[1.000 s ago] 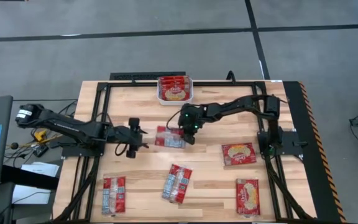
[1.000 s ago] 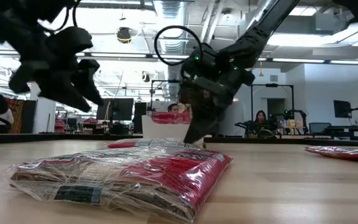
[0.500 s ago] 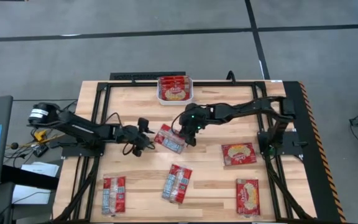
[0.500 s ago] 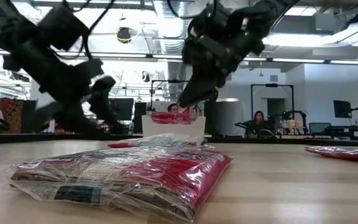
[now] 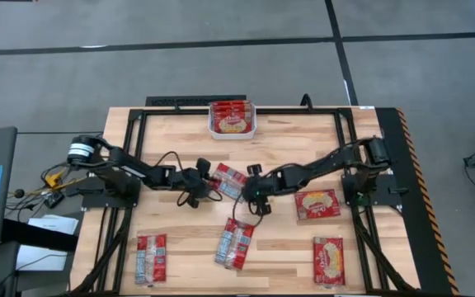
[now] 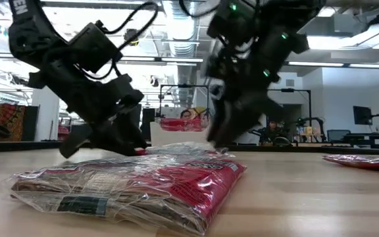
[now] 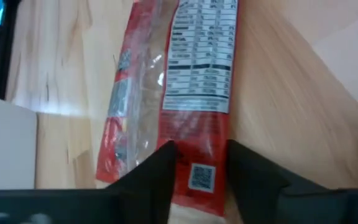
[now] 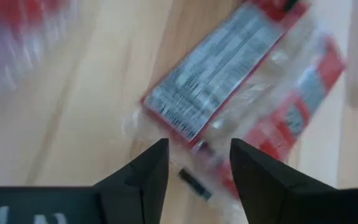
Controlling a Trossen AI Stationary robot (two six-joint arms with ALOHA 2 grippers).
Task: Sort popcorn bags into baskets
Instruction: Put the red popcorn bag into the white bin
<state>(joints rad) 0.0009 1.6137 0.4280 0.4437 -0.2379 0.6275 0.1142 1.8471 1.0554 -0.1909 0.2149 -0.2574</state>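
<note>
A: High view. White basket [image 5: 232,129] at the far edge of the table [image 5: 295,239], red popcorn bags [image 5: 231,116] lying inside it. Five more bags flat on the wood: middle bag [image 5: 229,181], one just nearer the front [image 5: 235,243], one front left [image 5: 151,257], two on the right [image 5: 316,204] [image 5: 328,260].

B: Grippers?

A: Left gripper [image 5: 207,181] at the left end of the middle bag. Right gripper [image 5: 252,196] just beside the same bag's right end, near the table's centre.

B: Low view?

A: Front bag [image 6: 143,184] large in the foreground, flat on the wood. Left gripper [image 6: 133,148] down at table level behind it; right gripper [image 6: 219,138] low as well, close by. Basket [image 6: 179,135] beyond, between the two, red showing over its rim.

B: Left wrist view?

A: Fingers [image 7: 157,180] parted, the printed end of the middle bag [image 7: 197,93] lying between them. Real pinch or not: cannot tell.

B: Right wrist view?

A: Claw half open, fingers [image 8: 142,180] apart, nothing held. Grey-printed face of a bag [image 8: 219,74] beyond the tips, on the wood, blurred.
</note>
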